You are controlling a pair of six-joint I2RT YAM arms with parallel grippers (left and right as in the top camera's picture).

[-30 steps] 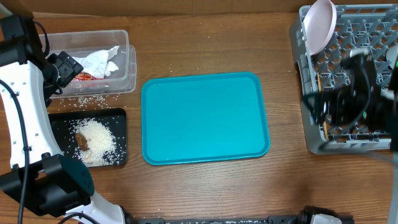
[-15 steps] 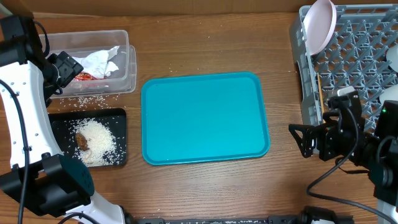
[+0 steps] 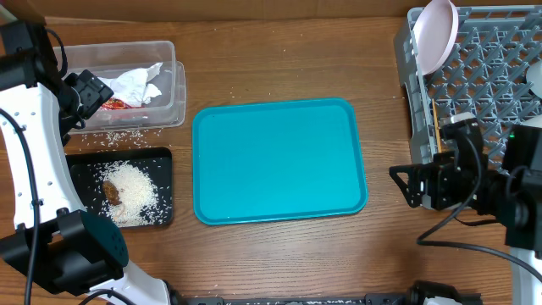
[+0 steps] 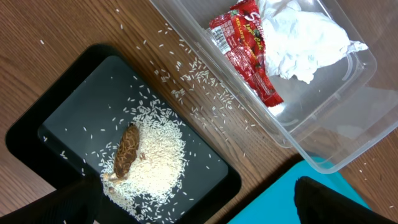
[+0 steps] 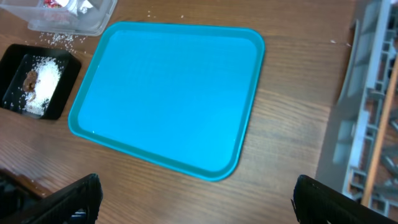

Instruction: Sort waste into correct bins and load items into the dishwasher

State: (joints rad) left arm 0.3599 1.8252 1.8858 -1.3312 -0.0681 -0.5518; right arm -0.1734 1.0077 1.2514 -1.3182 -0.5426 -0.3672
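The left fingers (image 4: 68,202) hang spread and empty above the black tray (image 4: 74,112) of rice (image 4: 155,155), with napkins (image 4: 305,43) and red wrapper (image 4: 245,50) in the clear tub (image 4: 348,93), while the right fingers (image 3: 405,176), likewise spread, hover over the desk (image 3: 381,246) beside the dish rack (image 3: 483,76).

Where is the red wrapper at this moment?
The red wrapper lies inside the clear tub, beside the crumpled white napkins; in the overhead view the tub sits far left, just behind the black tray.

Clear tub (image 3: 178,95) holds napkins (image 4: 305,40), red wrapper (image 4: 245,53); black tray (image 3: 85,166) holds rice (image 3: 133,191); rack (image 3: 491,68) holds plate (image 3: 438,34).
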